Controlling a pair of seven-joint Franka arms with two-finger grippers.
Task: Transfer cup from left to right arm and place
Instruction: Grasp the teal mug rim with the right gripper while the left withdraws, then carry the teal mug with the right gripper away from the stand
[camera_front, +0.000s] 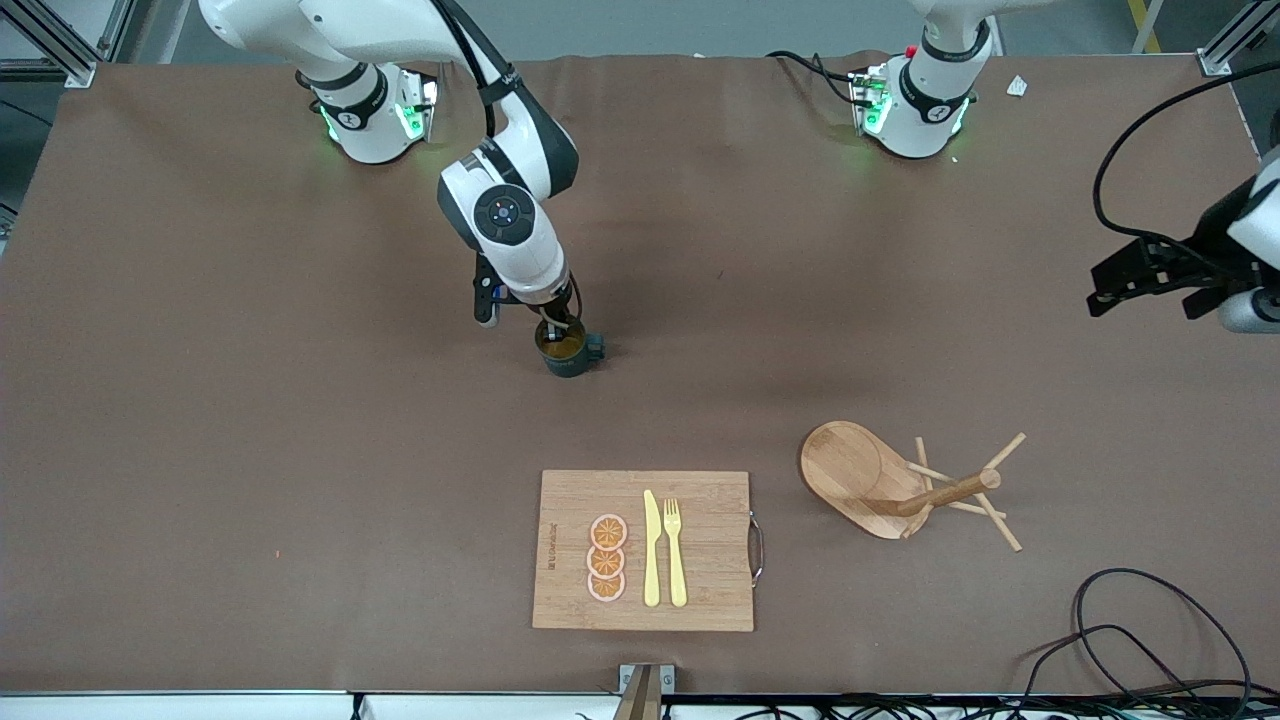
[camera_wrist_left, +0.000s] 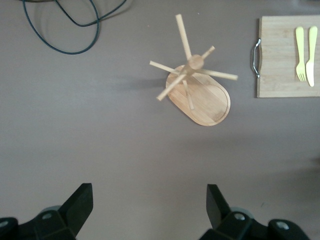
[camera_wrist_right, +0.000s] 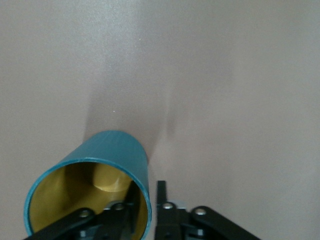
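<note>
At the front view's centre, the right gripper (camera_front: 556, 325) pinches the rim of the small dark teal-green cup (camera_front: 568, 352) standing on the brown counter (camera_front: 250, 400). The left gripper (camera_wrist_left: 150, 207) hangs spread at the frame's right edge.

Teal cup (camera_front: 567, 352) with yellow-brown inside stands upright on the table, handle toward the left arm's end.

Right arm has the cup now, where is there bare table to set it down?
The right gripper holds the cup by its rim over bare cloth. Room lies between the cup and the cutting board. It is crowded toward the left arm's end: the peg rack lies tipped beside the board.
</note>
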